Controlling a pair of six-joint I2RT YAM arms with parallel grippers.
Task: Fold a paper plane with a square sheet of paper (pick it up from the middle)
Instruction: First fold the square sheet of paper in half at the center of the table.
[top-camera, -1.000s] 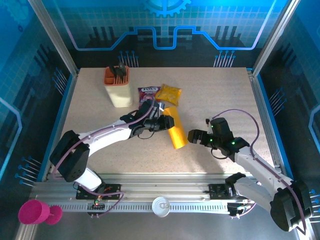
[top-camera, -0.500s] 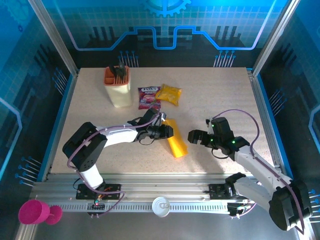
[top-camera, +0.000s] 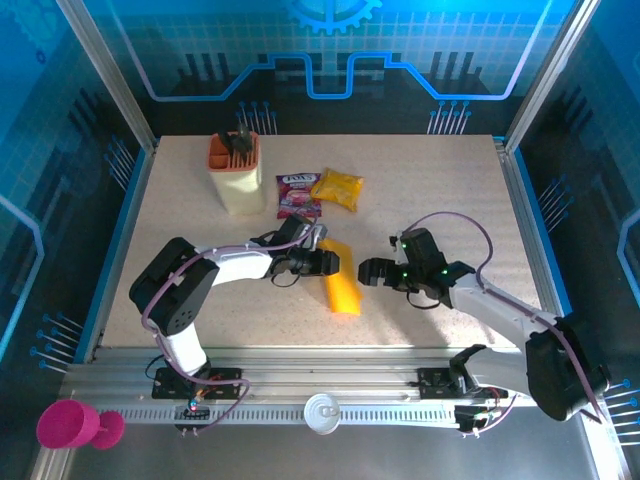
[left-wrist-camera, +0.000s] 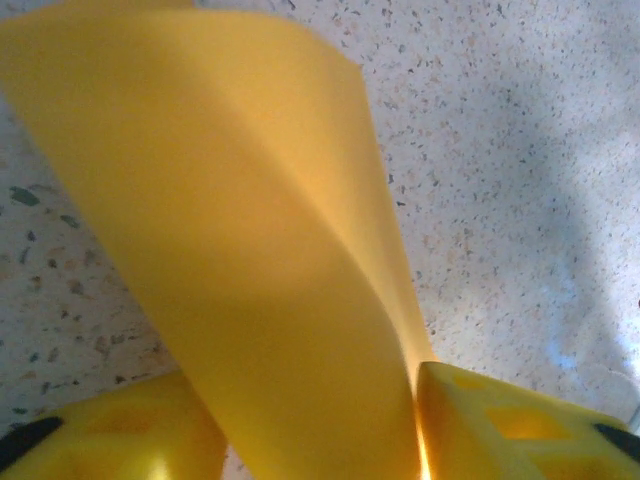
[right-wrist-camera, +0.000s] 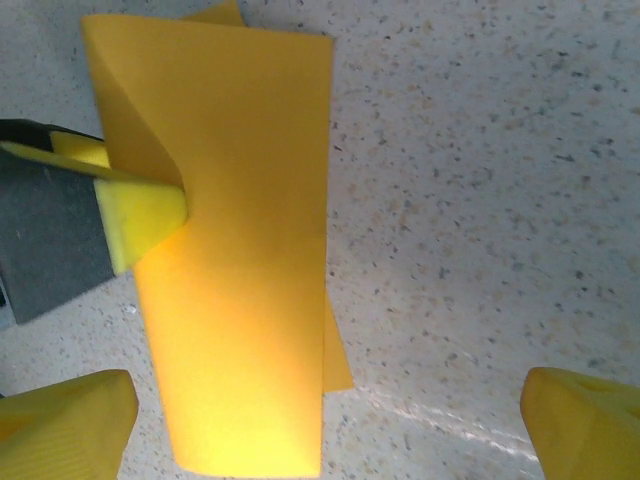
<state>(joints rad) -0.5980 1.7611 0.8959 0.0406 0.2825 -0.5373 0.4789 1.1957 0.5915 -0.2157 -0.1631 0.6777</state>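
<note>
paper: the square sheet of paper lies near the middle of the bench. it is folded over into a long strip, and one part curls up off the bench.
long way: the strip runs from far to near, and its near end tips a little to the right.
left hand: the left hand comes in from the left at the far half of the strip. the paper curls up between its two fingers. i cannot tell if it pinches the paper or is loose.
right hand: the right hand is wide open and holds nothing. it sits just beside the strip's right long edge and points at it.
nearer hand: the left hand touches the paper. the right hand is close but not touching.
edges: the right long edge looks straight and flat. a bottom layer peeks out by the near end, so the layers do not quite match.
open room: the bench is bare to the near side and the right. the yellow snack bag and the purple packet lie farther back, apart from the paper.
next move, i think: the right hand needs to come down and make a small slide left to reach the edge.
</note>
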